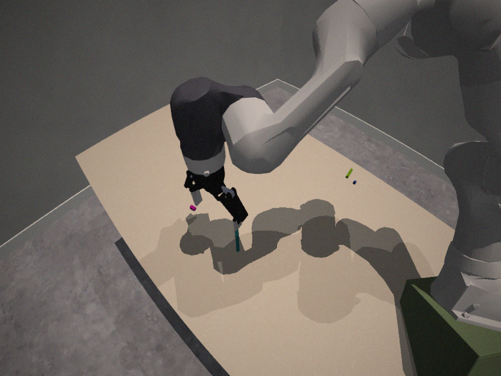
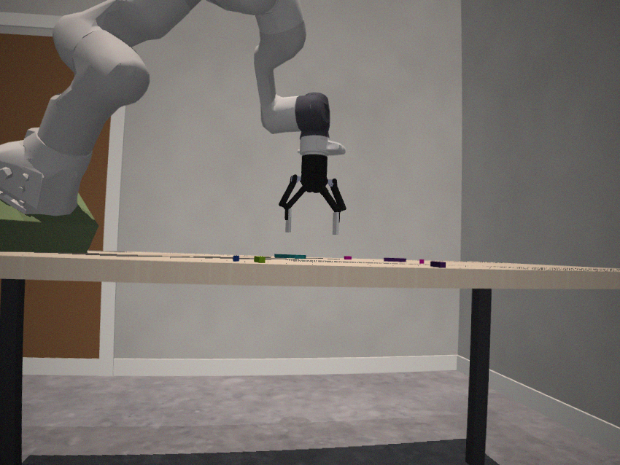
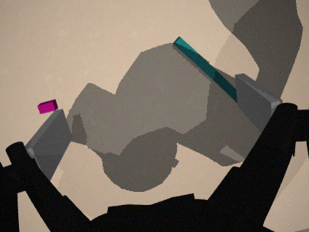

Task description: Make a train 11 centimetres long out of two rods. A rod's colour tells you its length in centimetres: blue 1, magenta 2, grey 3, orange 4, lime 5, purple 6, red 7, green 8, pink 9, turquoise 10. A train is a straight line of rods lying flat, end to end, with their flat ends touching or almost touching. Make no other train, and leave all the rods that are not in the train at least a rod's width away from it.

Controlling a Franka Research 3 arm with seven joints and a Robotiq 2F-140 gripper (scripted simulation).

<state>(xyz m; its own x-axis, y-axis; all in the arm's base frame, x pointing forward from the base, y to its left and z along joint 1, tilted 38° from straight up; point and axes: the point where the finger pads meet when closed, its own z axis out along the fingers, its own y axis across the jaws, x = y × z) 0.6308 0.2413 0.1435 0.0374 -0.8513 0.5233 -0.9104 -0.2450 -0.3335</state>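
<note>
The tool (image 1: 217,215) (image 2: 311,233) (image 3: 150,106) is wide open above the tabletop (image 2: 320,272), with nothing between its fingers. Taking the turquoise rod (image 1: 237,241) (image 2: 289,256) (image 3: 206,69) as landmark, it lies flat below the tool; a magenta rod (image 1: 193,207) (image 2: 347,257) (image 3: 47,106) lies apart from it, while the blue rod (image 1: 354,182) (image 2: 235,258) and lime rod (image 1: 349,172) (image 2: 259,259), near each other, lie well apart from it towards the arm's base.

1 turquoise rod (image 1: 237,241) (image 2: 289,256) (image 3: 205,67) — under 1 fingertip (image 1: 237,224) (image 3: 255,100), in the way
</note>
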